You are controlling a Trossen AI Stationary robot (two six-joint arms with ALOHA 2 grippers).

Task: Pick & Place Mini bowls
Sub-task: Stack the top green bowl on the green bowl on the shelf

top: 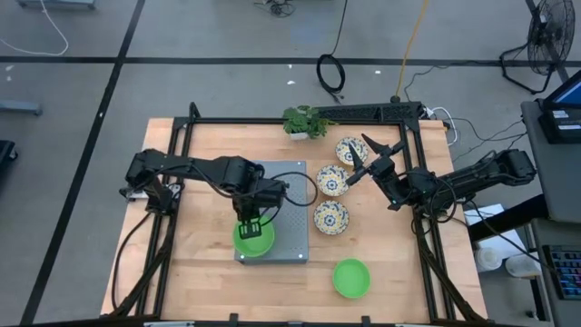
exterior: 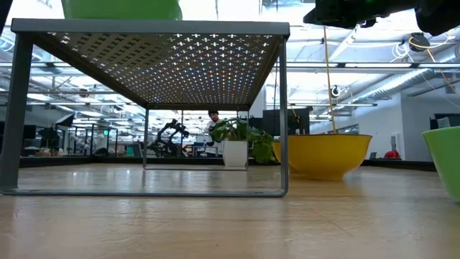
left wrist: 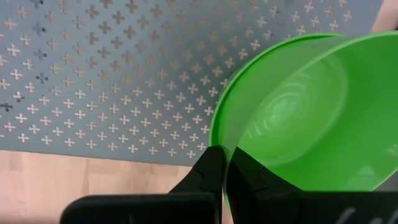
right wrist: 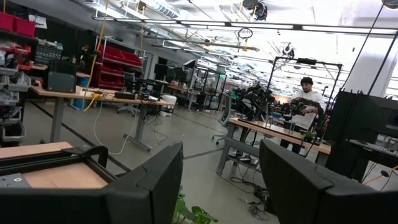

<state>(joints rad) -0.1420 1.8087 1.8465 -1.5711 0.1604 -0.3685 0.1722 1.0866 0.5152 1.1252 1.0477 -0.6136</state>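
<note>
Nearest me, a loose green bowl [top: 351,278] sits on the wooden table [top: 209,282]. Next, my left gripper [top: 250,226] is pinched tight on the rim of a second green bowl [top: 253,239] resting on the grey perforated tray [top: 289,238]. Beyond, three floral bowls [top: 331,217] lie right of the tray. My right gripper [top: 364,163] hovers above them, fingers spread, holding nothing. Farthest, a small plant [top: 303,121].
</note>
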